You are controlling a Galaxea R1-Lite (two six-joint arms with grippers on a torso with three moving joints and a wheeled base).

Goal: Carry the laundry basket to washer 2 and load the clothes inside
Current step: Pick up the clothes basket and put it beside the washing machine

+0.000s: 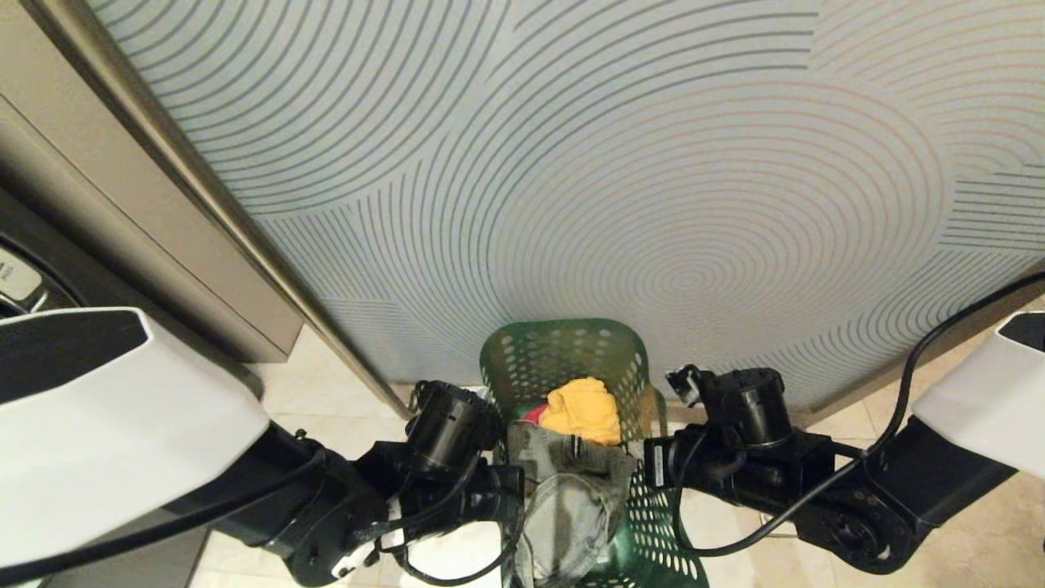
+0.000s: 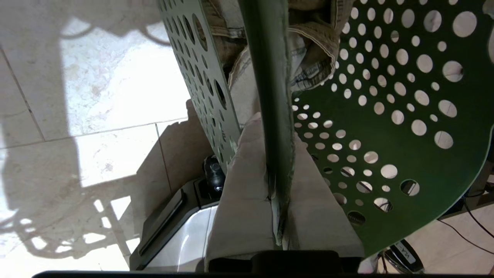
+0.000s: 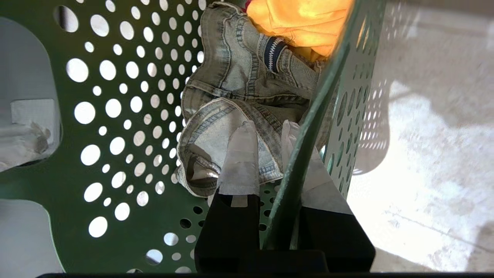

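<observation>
— While the head camera looks down, where is the dark green perforated plastic laundry basket (image 1: 571,359)?
— Between both arms, holding grey denim jeans (image 1: 567,498) and yellow-orange cloth (image 1: 581,410).
— Left wrist?
— Left gripper (image 2: 276,162) clamped on the rim.
— Right wrist?
— Right gripper (image 3: 278,135) pinches the opposite rim.

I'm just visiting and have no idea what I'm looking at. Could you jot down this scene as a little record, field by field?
Held item: laundry basket, dark green, full of round holes
Left gripper: jaws clamped on one side rim of the basket
Right gripper: jaws clamped on the opposite rim
Contents: grey jeans, a yellow-orange cloth, a sliver of red cloth
Behind the basket: pale panel with curved line pattern
Floor: light tiles
Washer number: cannot tell
</observation>
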